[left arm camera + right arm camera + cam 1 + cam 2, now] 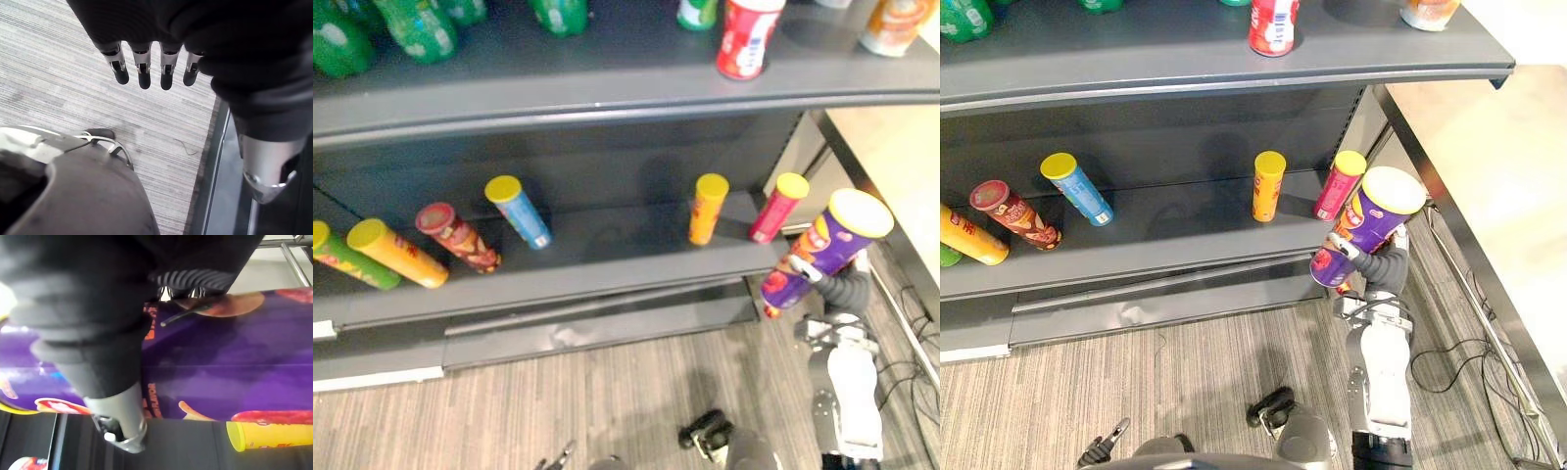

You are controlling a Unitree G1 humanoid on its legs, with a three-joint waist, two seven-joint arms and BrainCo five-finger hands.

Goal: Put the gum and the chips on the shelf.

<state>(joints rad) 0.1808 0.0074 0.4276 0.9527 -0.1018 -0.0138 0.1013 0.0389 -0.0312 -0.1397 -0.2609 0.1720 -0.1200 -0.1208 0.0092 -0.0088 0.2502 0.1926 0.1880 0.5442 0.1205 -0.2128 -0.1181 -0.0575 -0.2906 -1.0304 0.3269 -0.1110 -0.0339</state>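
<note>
Dark grey store shelf (607, 257) over striped carpet (509, 401), my right hand (847, 287) wrapped round the purple chips can (824, 247), held tilted just off the lower board's right front corner, near a pink can (776, 208), my left hand (143, 63) low above the carpet, fingers straight and slack.

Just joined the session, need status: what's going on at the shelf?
The right hand has its fingers curled round a purple chips can, holding it tilted off the right end of the lower shelf, not yet set down. Other cans stand there, the nearest a pink can. The left hand hangs open over the floor.
</note>
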